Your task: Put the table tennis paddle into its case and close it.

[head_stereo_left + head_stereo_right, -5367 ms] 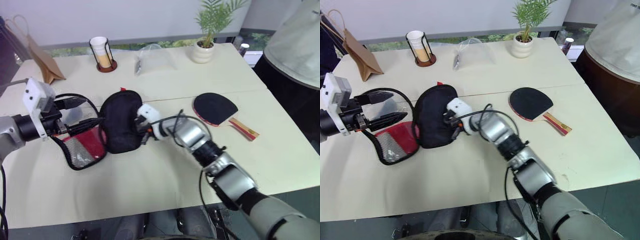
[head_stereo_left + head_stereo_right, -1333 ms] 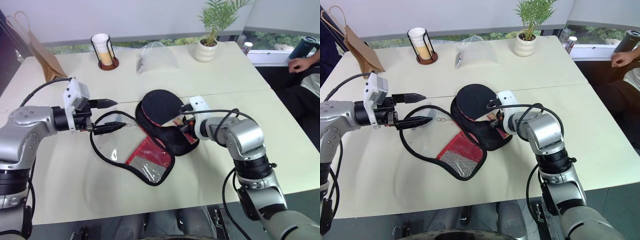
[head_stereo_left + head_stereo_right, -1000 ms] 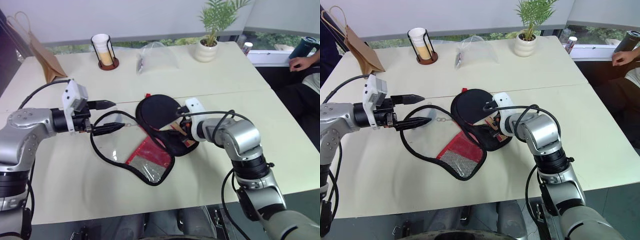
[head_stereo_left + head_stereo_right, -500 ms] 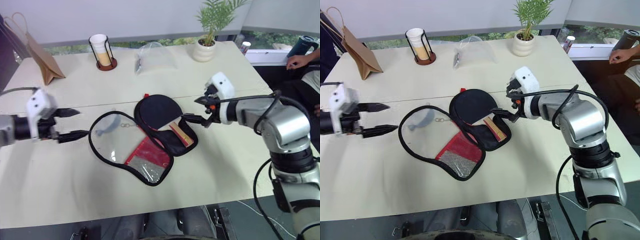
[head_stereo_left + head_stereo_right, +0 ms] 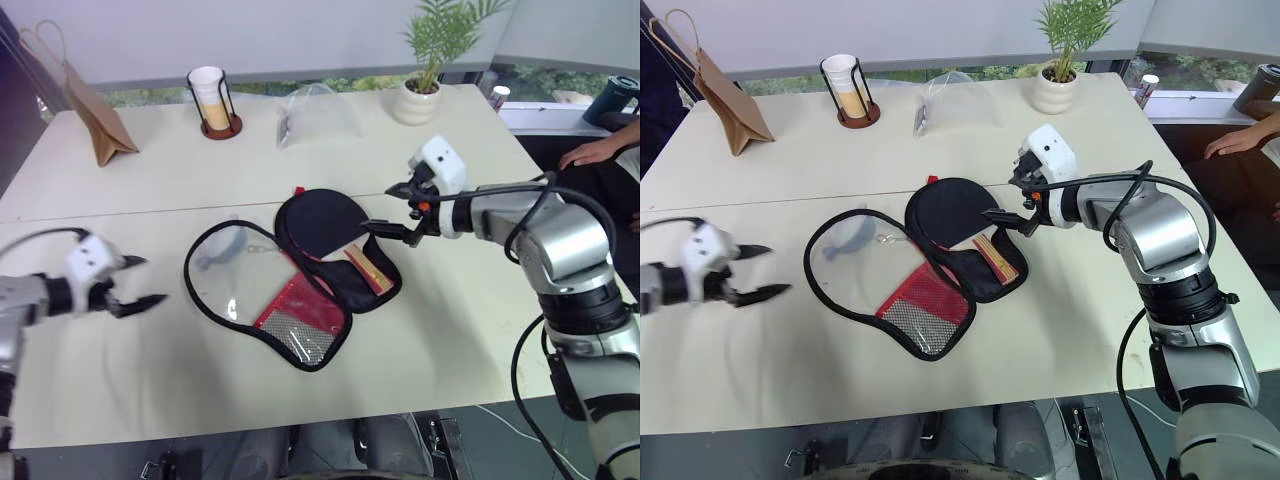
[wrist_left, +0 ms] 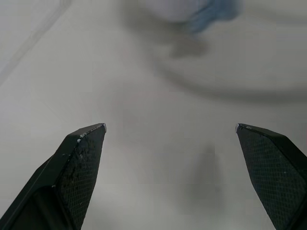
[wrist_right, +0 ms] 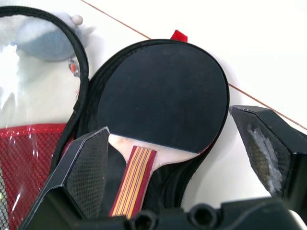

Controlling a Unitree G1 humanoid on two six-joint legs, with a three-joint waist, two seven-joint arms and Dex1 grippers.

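The case lies unzipped and spread flat at mid-table, its lid half showing a clear window and a red mesh pocket. In its black half rests the table tennis paddle, black face up, its tan striped handle pointing toward the table's near edge. My right gripper hovers open just right of the paddle's head, touching nothing; the right wrist view looks down on the paddle between its fingers. Far left of the case, my left gripper is open and empty, low over bare table.
Along the far edge stand a brown paper bag, a cup in a black holder, a clear plastic bag and a potted plant. A person's hand rests at the right edge.
My left gripper has drawn away from the case's lid, leftward and down. My right gripper has lifted off the paddle's handle end and now hangs beside the head. The case lies as before.
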